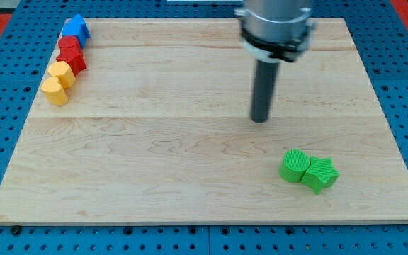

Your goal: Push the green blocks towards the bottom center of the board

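Note:
A green round block [295,166] and a green star block [321,173] lie touching each other near the view's bottom right of the wooden board [154,163]. My tip [261,119] stands on the board above and to the left of the green round block, apart from it by a clear gap. The rod hangs from the grey arm end [275,28] at the view's top.
At the view's top left a cluster lies by the board's left edge: a blue block [76,28], two red blocks [69,46] [72,61], and two yellow blocks [61,71] [55,91]. A blue perforated table surrounds the board.

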`<action>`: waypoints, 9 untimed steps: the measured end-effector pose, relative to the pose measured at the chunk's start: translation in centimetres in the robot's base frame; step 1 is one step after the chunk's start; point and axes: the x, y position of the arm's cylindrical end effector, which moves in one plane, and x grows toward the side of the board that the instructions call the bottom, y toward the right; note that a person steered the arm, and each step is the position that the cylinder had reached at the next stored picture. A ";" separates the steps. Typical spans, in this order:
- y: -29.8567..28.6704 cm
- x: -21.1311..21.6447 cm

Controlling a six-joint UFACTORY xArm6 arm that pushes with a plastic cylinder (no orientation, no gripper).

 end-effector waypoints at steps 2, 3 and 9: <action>5.7 3.2; 8.8 6.2; -0.9 9.1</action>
